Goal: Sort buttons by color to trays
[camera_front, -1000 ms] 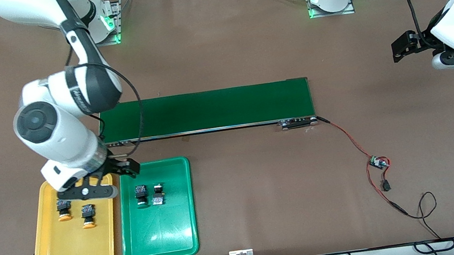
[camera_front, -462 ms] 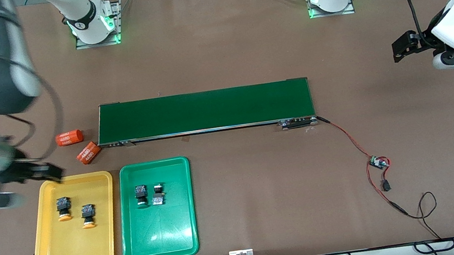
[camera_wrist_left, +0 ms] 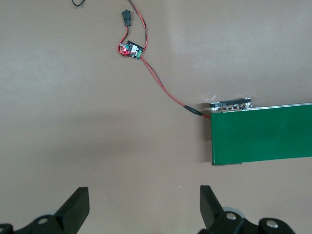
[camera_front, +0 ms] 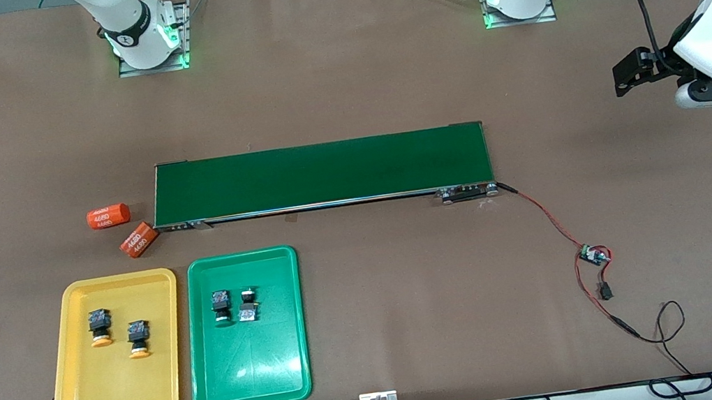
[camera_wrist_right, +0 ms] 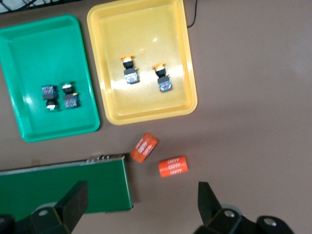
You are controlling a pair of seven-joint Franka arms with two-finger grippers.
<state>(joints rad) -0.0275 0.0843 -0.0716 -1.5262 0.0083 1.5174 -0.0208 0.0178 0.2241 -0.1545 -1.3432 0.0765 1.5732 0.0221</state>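
On the shallow yellow plastic tray (camera_front: 75, 397), toward the right arm's end of the table, lie two black-and-blue push-button switches with orange-yellow caps (camera_front: 100, 328) (camera_front: 138, 338), side by side and apart. Just beside it, on the matching green plastic tray (camera_front: 252, 378), sit two more switches with green caps (camera_front: 222, 307) (camera_front: 247, 306), close together; whether they touch cannot be told. Farther from the front camera than the yellow tray, two orange cylinders printed "4680" (camera_front: 108, 216) (camera_front: 139, 239) lie on the brown table (camera_front: 344, 74) beside the end of the long dark-green conveyor belt (camera_front: 324, 173).

The right gripper (camera_wrist_right: 141, 207) is raised high over the table at the right arm's end, its two fingers spread wide and holding nothing; its wrist camera looks down on both trays and the cylinders. The left gripper (camera_wrist_left: 144, 209) hangs over bare table at the left arm's end, jaws likewise apart and empty, near the belt's end and a small circuit board on red wires (camera_front: 594, 256).
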